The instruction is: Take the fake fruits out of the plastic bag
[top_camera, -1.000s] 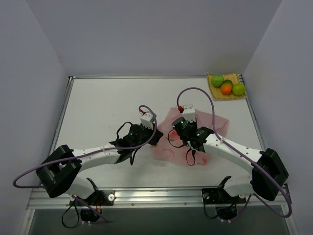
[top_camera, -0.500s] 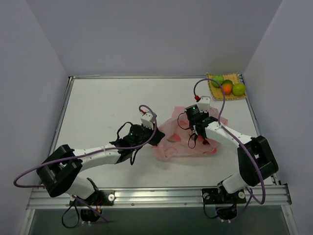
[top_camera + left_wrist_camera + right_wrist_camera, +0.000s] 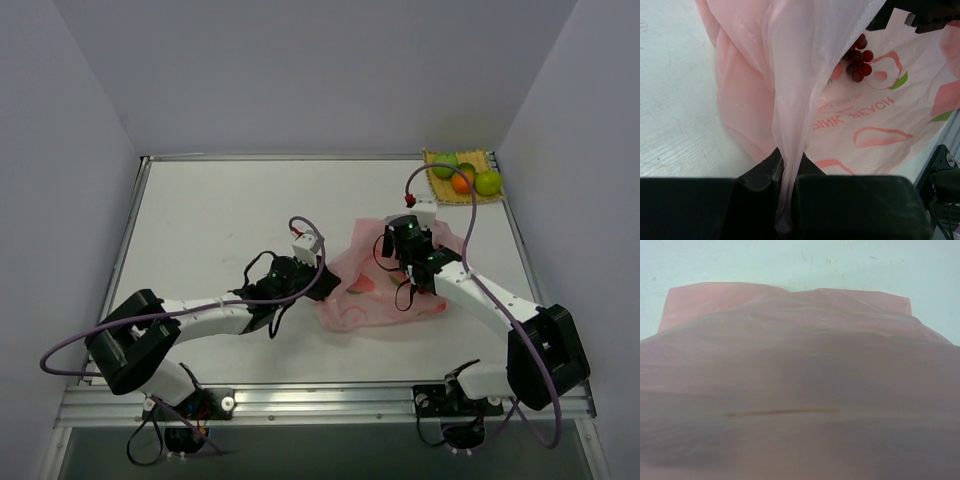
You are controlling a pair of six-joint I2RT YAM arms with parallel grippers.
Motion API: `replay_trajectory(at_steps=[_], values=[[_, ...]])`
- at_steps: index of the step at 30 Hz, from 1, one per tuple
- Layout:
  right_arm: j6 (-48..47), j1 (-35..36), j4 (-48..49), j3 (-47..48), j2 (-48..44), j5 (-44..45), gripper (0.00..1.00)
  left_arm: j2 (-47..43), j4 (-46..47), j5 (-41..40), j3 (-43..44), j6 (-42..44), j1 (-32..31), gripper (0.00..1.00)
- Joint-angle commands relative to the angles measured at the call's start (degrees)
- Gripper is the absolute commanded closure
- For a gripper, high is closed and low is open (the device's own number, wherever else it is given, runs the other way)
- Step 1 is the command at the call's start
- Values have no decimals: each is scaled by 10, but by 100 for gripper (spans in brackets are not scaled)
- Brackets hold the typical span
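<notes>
While left end effector (image 3: pixel 785 167) pinches plastic bag (image 3: pixel 875 125) | grape bunch (image 3: pixel 858 61) among folds

- The plastic bag (image 3: pixel 385 285) is sprawling across the table's (image 3: pixel 220 220) middle, blocking low passes.
- The left arm (image 3: pixel 210 315) and right arm (image 3: pixel 480 295) are flanking it from the near edge.
- A yellow mat (image 3: pixel 440 194) bearing fake fruits (image 3: pixel 463 176) is filling the far right corner.
- Bare surface is stretching along the far and left edges.
</notes>
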Motion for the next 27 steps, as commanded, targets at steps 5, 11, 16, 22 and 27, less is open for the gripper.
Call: replay_trajectory(at_steps=[5, 11, 16, 22, 27], values=[[-2, -49, -18, 19, 41, -59, 17, 9, 36, -3, 35, -7, -11, 98], [-2, -103, -18, 42, 100, -72, 16, 9, 32, -4, 36, -4, -12, 98], [-4, -153, -18, 48, 130, -159, 11, 10, 27, -4, 39, -1, -12, 98], [-2, -145, -4, 43, 164, -231, 14, 13, 23, -9, 41, 3, -11, 98], [14, -138, 26, 22, 157, -249, 35, 20, 23, -9, 42, 4, -11, 98]])
